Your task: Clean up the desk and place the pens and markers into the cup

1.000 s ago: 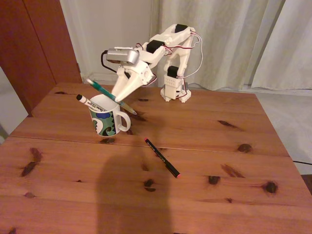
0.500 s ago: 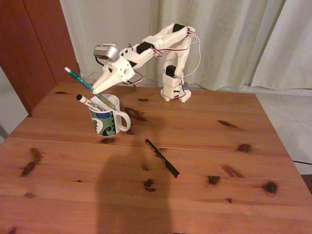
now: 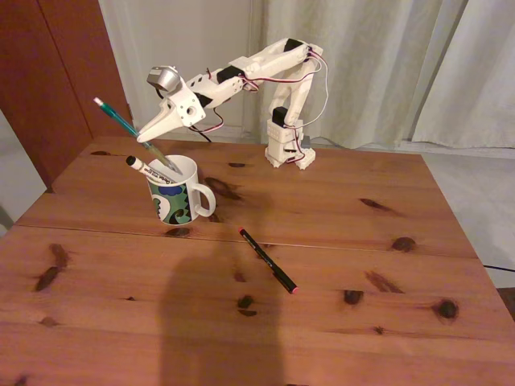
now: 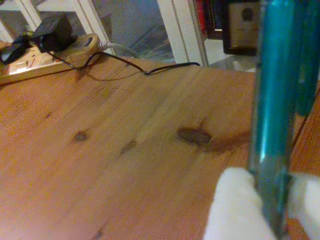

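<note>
The teal-green pen (image 3: 129,129) is a slim, glossy, round-barrelled stick, tilted with its pale upper end toward 10 o'clock and its lower end inside the cup (image 3: 179,195). The tool (image 3: 145,137) is clamped on this pen at mid-length; in the wrist view the two white fingertips (image 4: 235,205) press the barrel (image 4: 272,100) from either side.

The cup is a white glazed ceramic mug with a loop handle at 3 o'clock and a green, blue and black swirl pattern on its wall. It stands on the surface (image 3: 322,265) at 9 o'clock from centre in the fixed view. A thick white marker (image 3: 153,171) with a black cap leans in the cup, cap toward 9 o'clock; dark print runs along its barrel, too small to read.

A thin black pen (image 3: 268,260) with a red end lies flat on the surface near centre, well apart from the cup, red end toward 5 o'clock.

The surface is reddish-brown pine, smooth, with dark knots and one seam running across. In the wrist view a black cable (image 4: 145,67) lies on it near its far edge.
</note>
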